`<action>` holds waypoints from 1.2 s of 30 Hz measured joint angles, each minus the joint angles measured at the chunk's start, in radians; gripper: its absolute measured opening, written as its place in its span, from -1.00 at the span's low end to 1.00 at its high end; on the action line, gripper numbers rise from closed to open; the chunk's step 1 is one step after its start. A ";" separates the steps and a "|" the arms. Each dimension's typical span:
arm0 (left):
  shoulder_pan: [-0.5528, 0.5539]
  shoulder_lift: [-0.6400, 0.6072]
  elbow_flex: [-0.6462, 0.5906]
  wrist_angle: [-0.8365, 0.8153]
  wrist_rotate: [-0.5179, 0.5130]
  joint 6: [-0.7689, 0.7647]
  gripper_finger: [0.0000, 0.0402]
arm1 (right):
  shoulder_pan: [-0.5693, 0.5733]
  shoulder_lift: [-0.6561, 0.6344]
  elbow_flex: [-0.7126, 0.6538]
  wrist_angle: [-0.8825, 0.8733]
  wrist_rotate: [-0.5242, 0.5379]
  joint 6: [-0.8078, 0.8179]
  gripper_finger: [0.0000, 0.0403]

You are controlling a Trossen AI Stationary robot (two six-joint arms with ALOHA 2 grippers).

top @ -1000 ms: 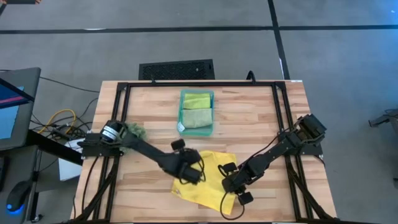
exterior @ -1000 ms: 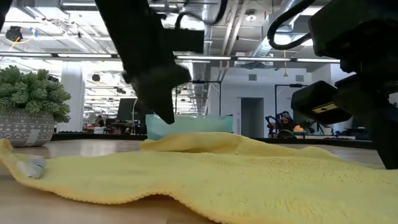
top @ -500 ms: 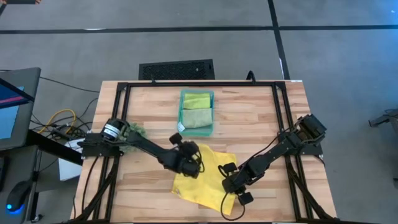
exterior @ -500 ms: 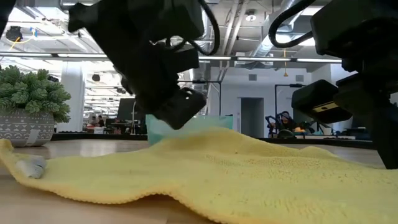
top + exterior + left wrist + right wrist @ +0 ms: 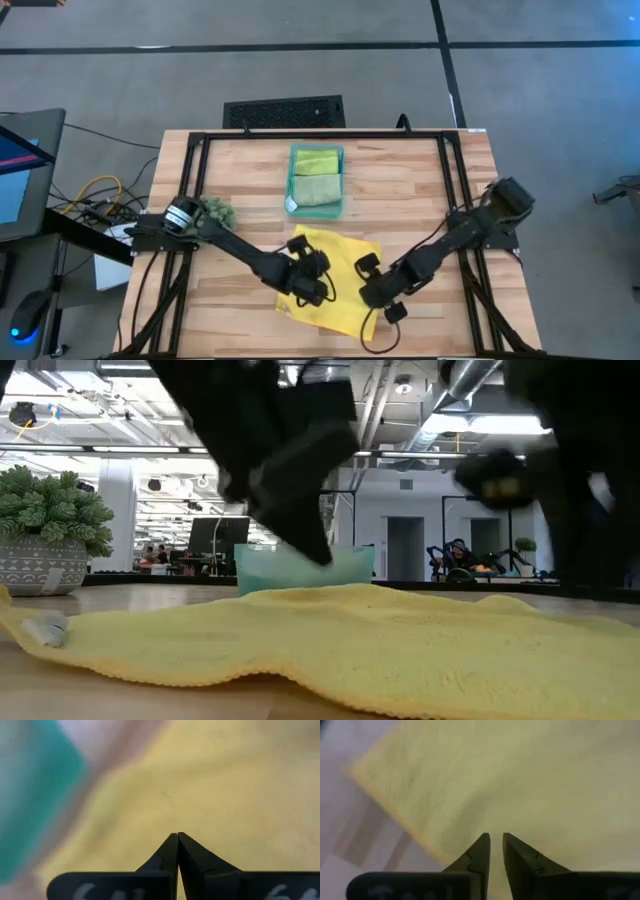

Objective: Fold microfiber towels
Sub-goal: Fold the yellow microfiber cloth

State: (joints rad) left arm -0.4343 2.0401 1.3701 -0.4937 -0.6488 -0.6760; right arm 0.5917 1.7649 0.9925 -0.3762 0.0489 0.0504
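Observation:
A yellow microfiber towel [image 5: 340,285] lies spread out on the near middle of the table; it also shows in the low view [image 5: 360,645]. My left gripper [image 5: 312,282] is shut and hangs just above the towel's left half, its tip clear of the cloth in the low view [image 5: 318,552]. My right gripper [image 5: 380,290] is over the towel's right part, near an edge [image 5: 395,812], with its fingers a narrow gap apart and nothing between them. Folded lime green [image 5: 316,160] and sage green [image 5: 316,188] towels lie in the tray. The light blue towel is out of view.
The teal tray [image 5: 341,182] stands at the far middle, behind the towel in the low view [image 5: 260,568]. A dark-green spiky clump in a pot [image 5: 217,210] stands at the left [image 5: 55,520]. A black frame [image 5: 320,135] runs around the table.
My left gripper went toward the far edge, then came back toward the near edge and a little right, over the towel. The towel's far part humped up under it and now lies flatter. My right gripper has shifted slightly toward the far edge.

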 joint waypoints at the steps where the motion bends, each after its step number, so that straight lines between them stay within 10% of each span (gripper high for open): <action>1: -0.001 0.013 -0.005 0.024 0.043 0.012 -1.00 | 0.006 -0.036 -0.010 0.006 0.032 -0.006 -0.65; 10: 0.002 0.077 -0.008 0.000 0.249 0.055 -1.00 | -0.068 -0.216 -0.238 0.132 0.212 0.061 -0.80; 23: -0.014 -0.004 -0.001 -0.261 -0.002 0.016 -1.00 | -0.178 -0.228 -0.346 0.106 -0.126 0.319 -0.88; 36: -0.110 0.009 -0.004 -0.243 0.199 0.036 -1.00 | -0.145 -0.280 -0.348 0.135 -0.002 0.272 -0.90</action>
State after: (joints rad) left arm -0.5447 2.0495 1.3658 -0.7363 -0.4498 -0.6402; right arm 0.4468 1.4851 0.6441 -0.2414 0.0468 0.3228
